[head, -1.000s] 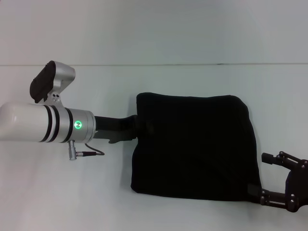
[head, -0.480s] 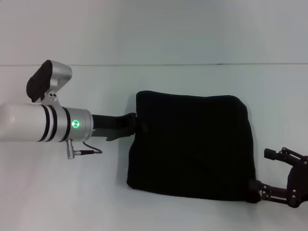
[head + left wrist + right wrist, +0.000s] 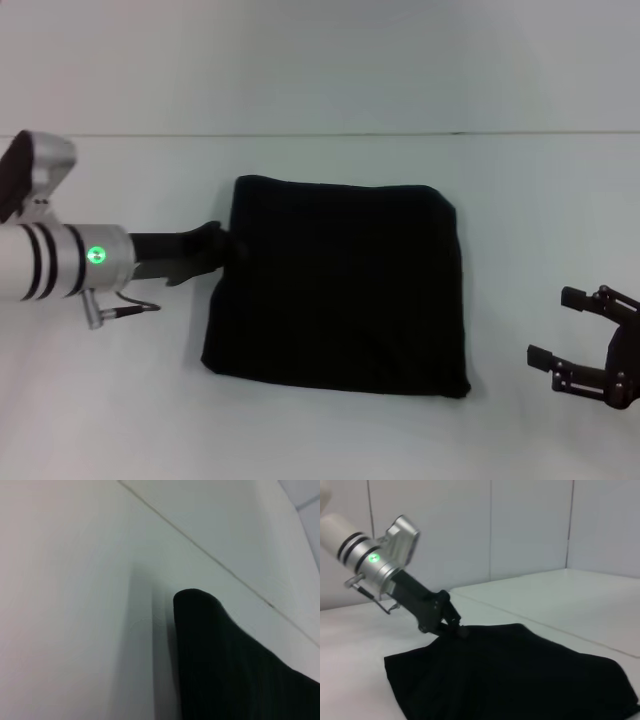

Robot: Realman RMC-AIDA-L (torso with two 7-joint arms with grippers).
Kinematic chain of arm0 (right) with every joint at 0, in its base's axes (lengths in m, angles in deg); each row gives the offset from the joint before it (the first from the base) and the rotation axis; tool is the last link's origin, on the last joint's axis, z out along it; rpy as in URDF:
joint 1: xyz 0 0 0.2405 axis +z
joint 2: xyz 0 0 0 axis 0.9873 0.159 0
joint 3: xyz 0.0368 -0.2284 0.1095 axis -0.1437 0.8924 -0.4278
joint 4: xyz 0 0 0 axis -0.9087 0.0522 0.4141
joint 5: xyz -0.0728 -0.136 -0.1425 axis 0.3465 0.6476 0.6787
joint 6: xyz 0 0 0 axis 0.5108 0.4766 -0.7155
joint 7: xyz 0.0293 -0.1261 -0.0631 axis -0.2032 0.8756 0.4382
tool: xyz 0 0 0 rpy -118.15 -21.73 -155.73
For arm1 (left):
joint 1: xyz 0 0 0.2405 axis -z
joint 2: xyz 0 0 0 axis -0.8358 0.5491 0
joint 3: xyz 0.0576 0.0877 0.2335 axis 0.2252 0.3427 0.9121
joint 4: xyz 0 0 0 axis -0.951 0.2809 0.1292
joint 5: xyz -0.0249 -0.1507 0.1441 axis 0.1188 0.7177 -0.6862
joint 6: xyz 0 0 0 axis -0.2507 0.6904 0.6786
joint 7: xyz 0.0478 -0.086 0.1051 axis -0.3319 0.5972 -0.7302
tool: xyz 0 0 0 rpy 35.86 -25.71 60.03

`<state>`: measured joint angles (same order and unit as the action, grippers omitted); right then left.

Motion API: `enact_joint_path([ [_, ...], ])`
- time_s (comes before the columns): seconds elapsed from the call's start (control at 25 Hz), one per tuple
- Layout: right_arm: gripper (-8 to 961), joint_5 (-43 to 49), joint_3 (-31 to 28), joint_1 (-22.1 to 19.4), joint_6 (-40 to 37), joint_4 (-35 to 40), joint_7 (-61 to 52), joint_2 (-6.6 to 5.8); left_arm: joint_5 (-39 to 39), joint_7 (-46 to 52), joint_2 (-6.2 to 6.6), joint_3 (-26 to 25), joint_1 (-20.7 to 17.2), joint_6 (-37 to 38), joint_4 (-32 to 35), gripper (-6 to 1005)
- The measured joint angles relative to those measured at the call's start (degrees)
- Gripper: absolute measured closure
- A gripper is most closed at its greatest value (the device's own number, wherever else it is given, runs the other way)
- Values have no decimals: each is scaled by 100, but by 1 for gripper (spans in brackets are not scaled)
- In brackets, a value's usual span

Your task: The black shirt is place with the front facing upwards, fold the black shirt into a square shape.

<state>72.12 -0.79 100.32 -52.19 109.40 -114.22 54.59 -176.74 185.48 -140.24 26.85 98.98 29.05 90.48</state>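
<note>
- Head view: black shirt (image 3: 335, 290) already folded to a near-square pad on white table (image 3: 320, 430), mid-scene; final tidy step by the look of it. Left gripper (image 3: 218, 248) pinching shirt's left edge, arm reaching in low from the left. Right gripper (image 3: 570, 325) spread open, holding nothing, well right of shirt.
- Left wrist view: only a folded shirt corner on table; own fingers not shown.
- Right wrist view: left gripper clamped on shirt's far edge. Next likely: let go, withdraw without dragging cloth.
</note>
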Motion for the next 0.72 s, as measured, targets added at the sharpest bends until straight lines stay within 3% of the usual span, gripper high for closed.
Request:
enact_joint_path([
  [0.36, 29, 1, -64, 90, 15, -28, 0, 14, 312, -240, -109, -243, -372, 211, 51, 877],
  [0.72, 29, 2, -64, 108, 31, -40, 0, 27, 404, -986, -102, -488, -475, 617, 110, 843],
])
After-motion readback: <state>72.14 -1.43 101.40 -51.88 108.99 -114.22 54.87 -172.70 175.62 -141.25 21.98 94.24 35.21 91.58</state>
